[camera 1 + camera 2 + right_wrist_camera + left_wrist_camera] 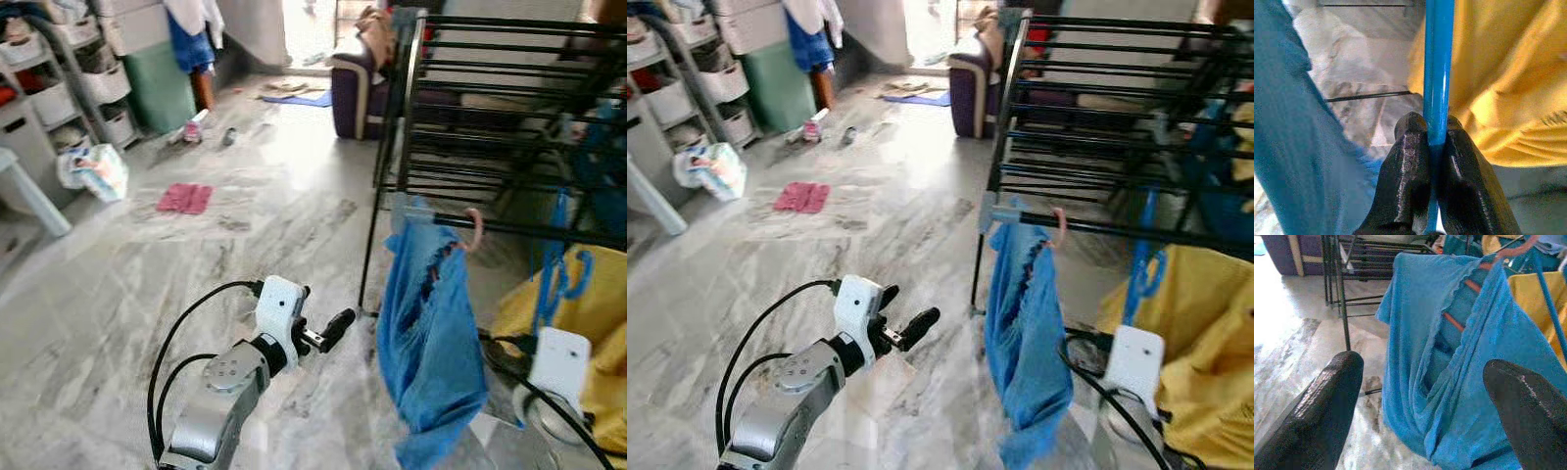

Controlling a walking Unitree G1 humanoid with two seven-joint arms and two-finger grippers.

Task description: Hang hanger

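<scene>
**Up from the right pincer: a blue hanger that must reach the rail**

Between the fingers (1409,171) of the right pincer (1436,128) sits a thin blue hanger (1438,68). The two black fingers are squeezed tight on it, one on each side. The hanger's long side runs straight up and away from this pincer. Its plain end (558,211) goes up toward the black rail (549,232) of the drying rack (490,117), but the hook sticks out to the right, below the rail. A yellow cloth (578,313) hangs on the outer side of this pincer.

On the other side hangs a blue shirt (426,333). It is on a pink hanger (475,230) that is hooked on the same rail.

The left pincer (328,333) is held out over the floor, just beside the blue shirt. Its fingers are spread wide, and it holds nothing. The shirt lies straight ahead of it.

The right arm is the one nearer the rail, so I think it must lift the hanger.

No words or labels can be read.
</scene>
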